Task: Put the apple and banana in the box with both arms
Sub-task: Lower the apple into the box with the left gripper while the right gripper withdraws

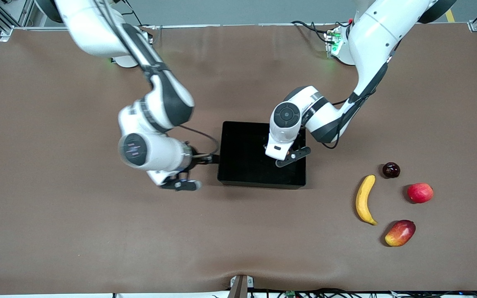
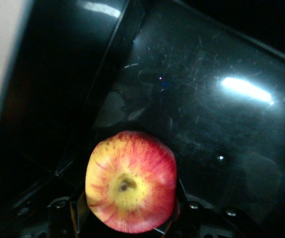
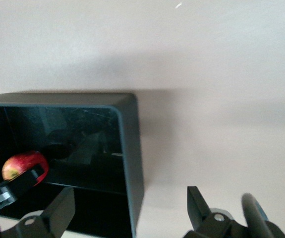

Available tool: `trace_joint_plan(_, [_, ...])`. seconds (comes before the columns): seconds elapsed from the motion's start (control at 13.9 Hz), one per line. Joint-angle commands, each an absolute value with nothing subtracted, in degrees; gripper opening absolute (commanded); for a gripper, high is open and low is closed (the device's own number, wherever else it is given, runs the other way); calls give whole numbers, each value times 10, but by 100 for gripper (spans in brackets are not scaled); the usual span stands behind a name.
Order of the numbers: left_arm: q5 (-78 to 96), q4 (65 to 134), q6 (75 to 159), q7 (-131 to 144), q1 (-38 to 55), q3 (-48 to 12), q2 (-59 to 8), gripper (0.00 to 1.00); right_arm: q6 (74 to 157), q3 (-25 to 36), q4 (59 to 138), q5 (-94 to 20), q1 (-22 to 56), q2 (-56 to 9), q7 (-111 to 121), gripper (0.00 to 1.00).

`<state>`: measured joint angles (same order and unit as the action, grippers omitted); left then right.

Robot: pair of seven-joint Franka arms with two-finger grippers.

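Note:
The black box [image 1: 259, 182] sits mid-table. My left gripper [image 1: 288, 159] hangs inside it, over its floor [image 2: 206, 124], shut on the apple [image 2: 131, 181]. The apple is red with a yellow streaked patch round its stem dimple, and a finger presses each side. My right gripper [image 1: 210, 158] is well above the box's wall toward the right arm's end. It is open [image 3: 130, 210], with nothing between its fingers; the apple [image 3: 23, 163] shows farther in. The yellow banana [image 1: 364, 200] lies on the table toward the left arm's end, nearer the front camera than the box.
Beside the banana lie a dark round fruit [image 1: 391, 169], a plain pinkish-red round fruit [image 1: 420, 193] and an oblong red-and-yellow fruit [image 1: 400, 233]. A brown mat [image 1: 97, 231] covers the table.

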<state>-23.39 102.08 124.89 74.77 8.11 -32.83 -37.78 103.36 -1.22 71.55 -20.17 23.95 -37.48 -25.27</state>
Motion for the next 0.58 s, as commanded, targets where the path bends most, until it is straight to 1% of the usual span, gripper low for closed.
trace_joint_plan(0.0, [-250,1015,1255,769,85,-330,-389,0,938,-21,634,-178,179,-375,-249,100])
trace_joint_plan(0.07, [-250,1014,1255,769,86,-330,-394,0,913,-22,622,-177,152,-365,-249,100])
trace_joint_plan(0.14, [-250,1014,1255,773,85,-330,-394,20,899,-21,621,-177,127,-342,-249,100])
trace_joint_plan(0.22, [-250,1014,1254,773,85,-330,-393,70,887,-22,621,-178,101,-327,-248,100])
trace_joint_plan(0.29, [-250,1013,1252,773,85,-330,-390,100,867,-21,621,-176,78,-317,-243,100])
trace_joint_plan(0.51, [-250,1003,1231,771,79,-330,-355,100,811,-22,621,-103,29,-265,-208,100])
